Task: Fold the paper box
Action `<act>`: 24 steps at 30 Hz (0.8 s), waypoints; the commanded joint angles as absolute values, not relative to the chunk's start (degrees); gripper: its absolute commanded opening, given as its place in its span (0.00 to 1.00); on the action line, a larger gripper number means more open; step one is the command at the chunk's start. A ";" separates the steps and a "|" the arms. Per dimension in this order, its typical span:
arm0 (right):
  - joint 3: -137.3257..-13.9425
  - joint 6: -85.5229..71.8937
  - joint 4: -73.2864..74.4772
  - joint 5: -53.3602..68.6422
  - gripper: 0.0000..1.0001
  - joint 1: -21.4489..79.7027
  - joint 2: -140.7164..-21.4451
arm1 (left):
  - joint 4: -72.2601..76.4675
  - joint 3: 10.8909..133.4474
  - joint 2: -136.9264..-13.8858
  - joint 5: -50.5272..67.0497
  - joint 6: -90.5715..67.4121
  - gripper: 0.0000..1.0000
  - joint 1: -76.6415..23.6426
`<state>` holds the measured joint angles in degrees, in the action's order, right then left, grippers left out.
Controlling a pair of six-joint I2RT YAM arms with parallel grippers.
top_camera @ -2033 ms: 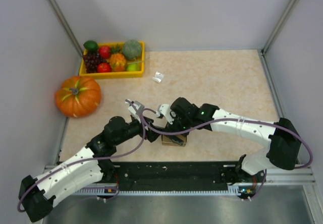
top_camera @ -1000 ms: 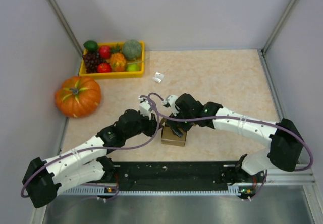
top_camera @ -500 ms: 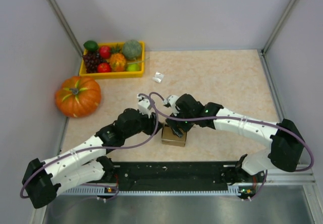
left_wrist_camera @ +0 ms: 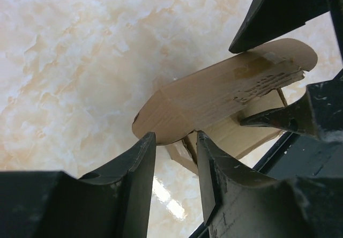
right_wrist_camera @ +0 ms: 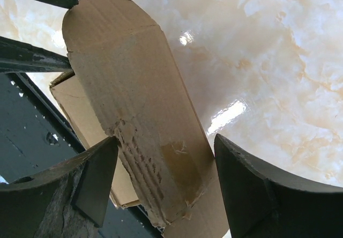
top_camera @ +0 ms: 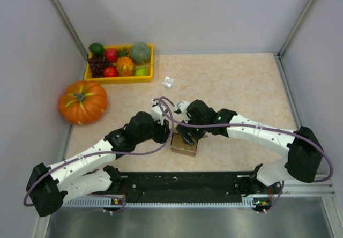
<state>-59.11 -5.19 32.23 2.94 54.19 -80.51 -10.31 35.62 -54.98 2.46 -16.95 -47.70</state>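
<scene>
- Moved only slightly over the last two seconds: left end effector (top_camera: 163, 131), now right beside the paper box (top_camera: 184, 146) at its 10 o'clock corner.
- Paper box: brown, at 6 o'clock on the counter (top_camera: 241, 88), close to the near edge, with one long round-ended flap (left_wrist_camera: 225, 90) raised off it.
- Left fingers (left_wrist_camera: 134, 179) a narrow gap apart, with the flap's rounded end at their tips; cannot tell whether pinching it.
- Right end effector (top_camera: 187, 134) over the box's 12 o'clock edge, spread wide, with the flap lying between its fingers (right_wrist_camera: 246, 195).
- Yellow tray (top_camera: 119, 79) at 11 o'clock, pumpkin (top_camera: 83, 102) at 9 o'clock, small white object (top_camera: 168, 81) near the tray at its 3 o'clock.
</scene>
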 commanded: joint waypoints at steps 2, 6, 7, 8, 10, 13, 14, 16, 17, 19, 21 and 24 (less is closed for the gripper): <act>-59.59 -5.27 30.50 3.34 0.72 53.70 -79.19 | -10.90 39.19 -56.34 1.93 -14.33 0.51 -47.90; -59.50 -5.36 30.50 3.08 0.72 53.79 -79.28 | -11.78 38.41 -53.10 0.79 -14.33 0.65 -47.90; -59.50 -5.19 30.50 3.25 0.72 53.79 -79.19 | -10.39 37.80 -52.13 0.70 -14.41 0.66 -47.81; -59.41 -5.19 30.50 3.25 0.72 53.79 -79.19 | -9.41 36.14 -51.16 0.96 -14.24 0.66 -47.81; -59.41 -5.19 30.50 3.69 0.71 53.79 -79.19 | -7.04 34.37 -48.70 0.71 -12.93 0.64 -47.81; -59.50 -5.01 30.32 4.22 0.71 53.79 -79.19 | -6.42 33.40 -48.69 0.61 -10.65 0.60 -47.72; -59.41 -4.92 30.32 4.39 0.71 53.79 -79.19 | -6.94 33.49 -49.04 0.62 -10.03 0.59 -47.81; -59.50 -4.75 30.32 4.92 0.70 53.70 -79.19 | -7.56 33.66 -50.53 0.53 -9.15 0.59 -47.73; -59.50 -4.66 30.32 4.92 0.69 53.79 -79.19 | -7.91 33.49 -51.06 0.53 -9.05 0.58 -47.81; -59.50 -4.66 30.32 5.01 0.69 53.79 -79.01 | -6.25 32.61 -52.03 0.70 -8.01 0.56 -47.81; -59.50 -4.75 30.41 5.10 0.69 53.70 -78.84 | -3.44 31.29 -52.64 0.53 -7.04 0.54 -47.81; -59.50 -4.57 30.32 5.36 0.68 53.79 -78.93 | -2.03 31.55 -54.40 -0.60 -4.93 0.53 -47.81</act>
